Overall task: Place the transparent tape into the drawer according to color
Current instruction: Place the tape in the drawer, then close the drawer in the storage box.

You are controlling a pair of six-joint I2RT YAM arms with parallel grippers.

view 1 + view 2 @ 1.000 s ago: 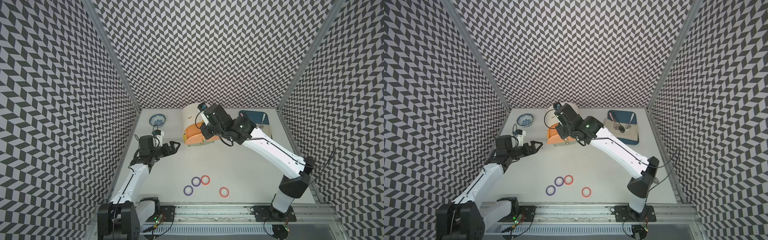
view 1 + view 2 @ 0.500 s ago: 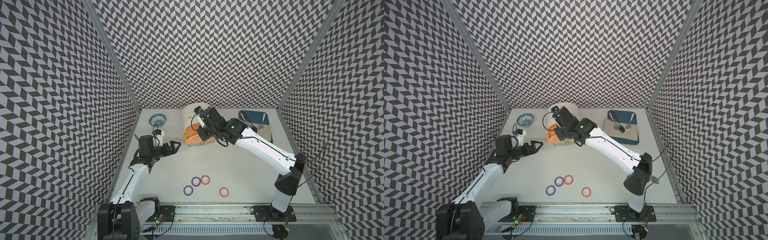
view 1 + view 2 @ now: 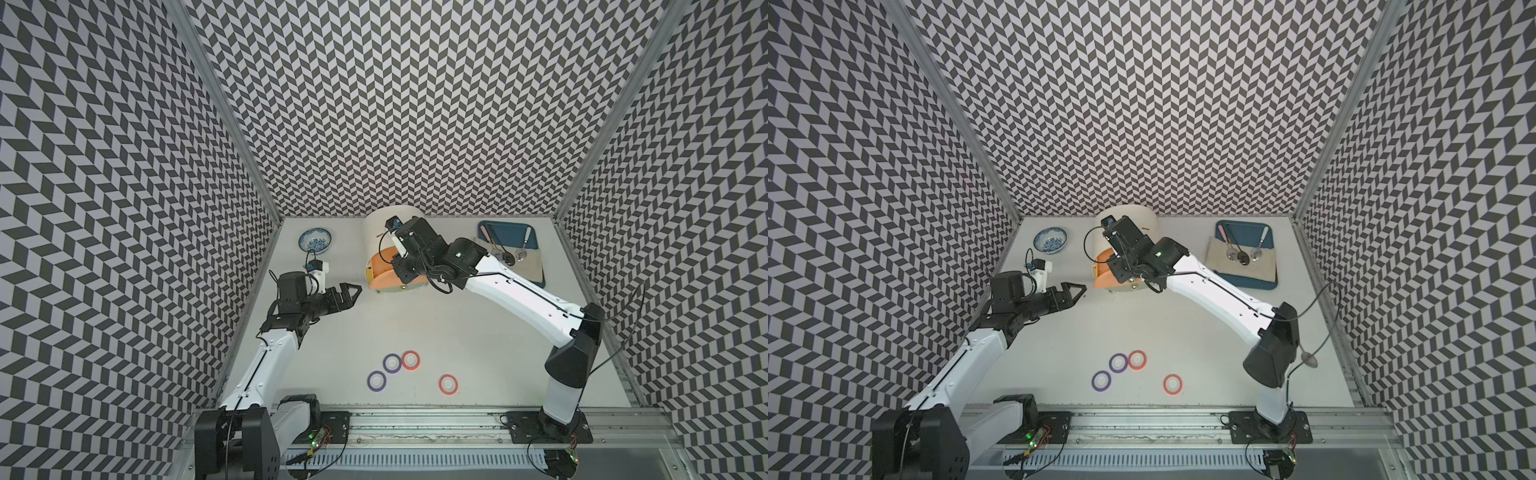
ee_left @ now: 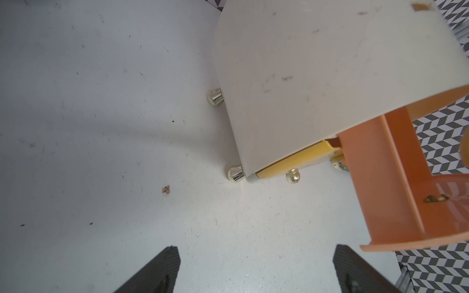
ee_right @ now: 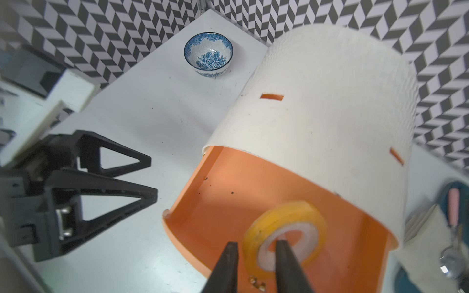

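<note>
Yellow tape [image 5: 286, 223] between the right gripper [image 5: 256, 243] jaws over the orange drawer [image 5: 215, 203], hold unclear; left gripper [image 3: 353, 293] gapes empty; purple rings [image 3: 392, 363] and red rings [image 3: 448, 384] lie unsorted near.

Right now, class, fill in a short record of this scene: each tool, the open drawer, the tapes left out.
right tool: straddling the rim of the yellow tape over the orange drawer; grip unclear
left tool: open, empty, near the cabinet
orange drawer: pulled out
on table: two purple tapes, two red tapes
</note>
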